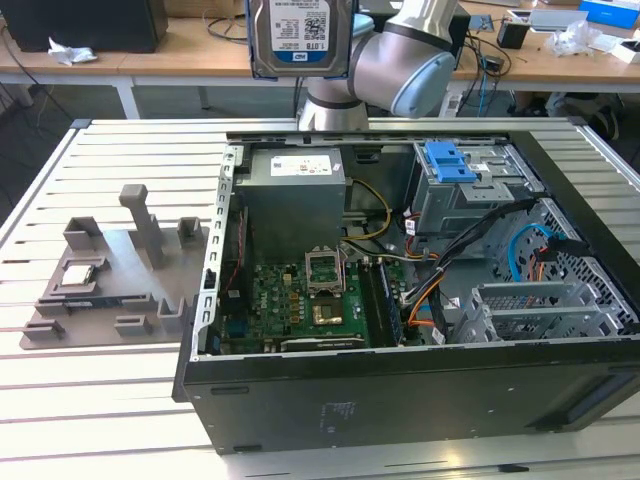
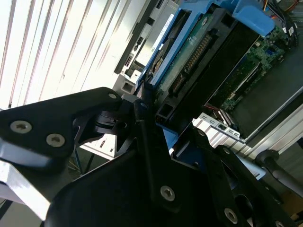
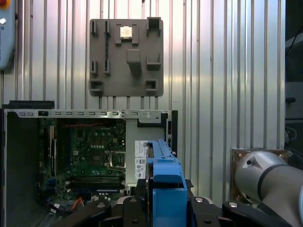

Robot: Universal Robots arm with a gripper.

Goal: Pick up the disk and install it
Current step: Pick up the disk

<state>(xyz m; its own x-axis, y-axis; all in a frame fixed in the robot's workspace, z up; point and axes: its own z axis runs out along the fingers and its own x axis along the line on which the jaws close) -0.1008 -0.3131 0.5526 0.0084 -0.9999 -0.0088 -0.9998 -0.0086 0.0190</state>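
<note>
High above the case (image 1: 400, 400), the gripper (image 3: 165, 196) is squeezing the disk (image 1: 300, 35), holding it up; fitting needs careful aim.

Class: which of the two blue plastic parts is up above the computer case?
The bracket framing the disk, aloft; the blue latch sits inside the case.

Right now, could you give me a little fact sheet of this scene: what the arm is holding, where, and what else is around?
Held item: disk, silver with a blue frame
Gripper: gripper shut on the disk's end
Disk position: raised in the air, not yet inside the computer case
Case: lid off, circuit board showing
Beside the case: grey tray carrying a small chip, on the exterior view's left
Surface: slatted metal table
</note>
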